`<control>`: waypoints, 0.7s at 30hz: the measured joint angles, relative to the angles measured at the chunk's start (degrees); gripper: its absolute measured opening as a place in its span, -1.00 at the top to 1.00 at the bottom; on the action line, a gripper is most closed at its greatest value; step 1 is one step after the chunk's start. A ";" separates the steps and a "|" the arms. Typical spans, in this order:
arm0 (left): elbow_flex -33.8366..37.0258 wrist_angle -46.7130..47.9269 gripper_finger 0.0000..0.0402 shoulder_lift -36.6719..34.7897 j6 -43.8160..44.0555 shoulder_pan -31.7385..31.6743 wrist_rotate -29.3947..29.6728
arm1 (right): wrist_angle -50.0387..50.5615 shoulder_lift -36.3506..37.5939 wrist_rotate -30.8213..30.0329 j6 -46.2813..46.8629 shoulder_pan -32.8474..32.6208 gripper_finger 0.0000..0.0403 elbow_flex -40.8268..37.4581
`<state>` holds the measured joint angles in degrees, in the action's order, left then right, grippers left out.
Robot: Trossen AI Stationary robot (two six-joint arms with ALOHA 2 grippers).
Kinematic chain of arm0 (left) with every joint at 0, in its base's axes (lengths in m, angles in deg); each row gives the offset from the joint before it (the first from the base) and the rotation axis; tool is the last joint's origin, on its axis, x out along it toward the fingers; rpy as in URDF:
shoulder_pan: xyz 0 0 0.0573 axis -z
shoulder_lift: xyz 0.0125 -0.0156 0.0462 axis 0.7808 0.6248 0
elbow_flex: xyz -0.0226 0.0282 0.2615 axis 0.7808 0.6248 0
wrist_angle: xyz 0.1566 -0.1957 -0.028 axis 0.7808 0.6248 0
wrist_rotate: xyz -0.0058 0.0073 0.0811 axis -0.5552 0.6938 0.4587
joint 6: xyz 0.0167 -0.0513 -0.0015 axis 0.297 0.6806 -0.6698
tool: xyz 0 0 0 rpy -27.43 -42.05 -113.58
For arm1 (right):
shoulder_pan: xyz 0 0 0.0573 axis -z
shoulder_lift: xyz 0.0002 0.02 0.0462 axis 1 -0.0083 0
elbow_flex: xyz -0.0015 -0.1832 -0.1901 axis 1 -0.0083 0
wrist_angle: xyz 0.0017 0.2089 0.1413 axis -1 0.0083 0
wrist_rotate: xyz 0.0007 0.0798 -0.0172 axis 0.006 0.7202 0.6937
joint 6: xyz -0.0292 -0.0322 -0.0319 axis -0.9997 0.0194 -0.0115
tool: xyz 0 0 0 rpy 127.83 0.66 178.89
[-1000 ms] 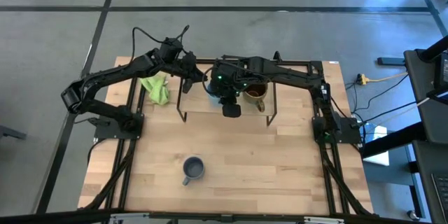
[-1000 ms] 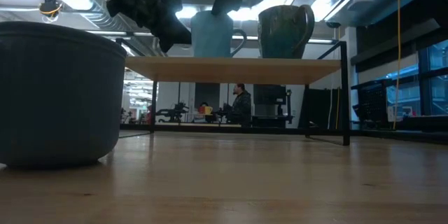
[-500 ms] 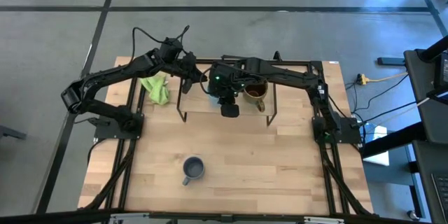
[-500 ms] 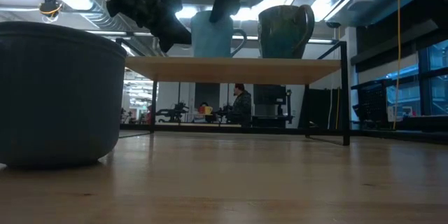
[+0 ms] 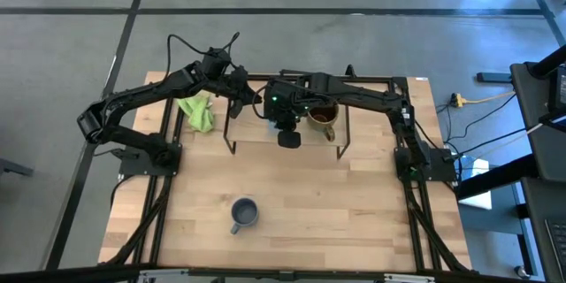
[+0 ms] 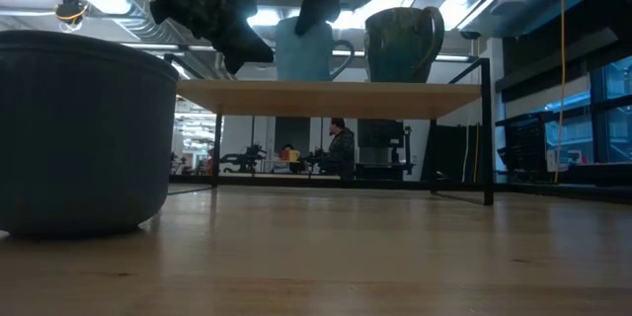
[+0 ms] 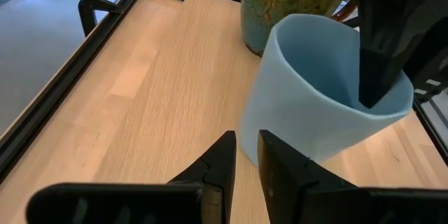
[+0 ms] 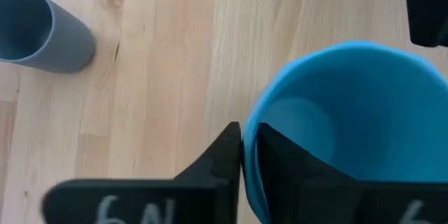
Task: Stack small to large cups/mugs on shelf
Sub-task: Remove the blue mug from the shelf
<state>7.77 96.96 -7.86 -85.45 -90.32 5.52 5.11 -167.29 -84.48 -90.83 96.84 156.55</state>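
Right gripper (image 8: 241,150) clamps the rim of sky-blue mug (image 7: 315,98), tilted on shelf (image 6: 326,96), olive mug (image 6: 403,44) at its 3 o'clock; left gripper (image 7: 241,157) nearly closed, empty.

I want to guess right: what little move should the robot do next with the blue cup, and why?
Probably lift it. The right gripper pinches the blue cup at its rim, already tilted on the shelf beside the brown mug.

Overhead down, low level; wrists close, sharing sky-blue mug (image 7: 315,105).
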 joint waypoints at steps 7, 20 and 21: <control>0.00 0.42 0.73 -0.02 -0.04 0.00 -0.03 | -0.19 0.00 -0.04 1.60 -0.25 0.82 0.00; 0.02 0.91 0.73 -0.02 -0.50 0.00 1.45 | -0.16 -0.07 -0.09 4.09 -3.56 0.87 4.16; 0.02 1.14 0.73 -0.02 -0.59 0.00 1.70 | 0.48 -0.07 -0.14 4.55 -4.02 0.85 4.15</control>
<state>7.79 98.10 -7.88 -86.04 -90.32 7.21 5.59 -167.35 -84.62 -86.28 92.82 160.70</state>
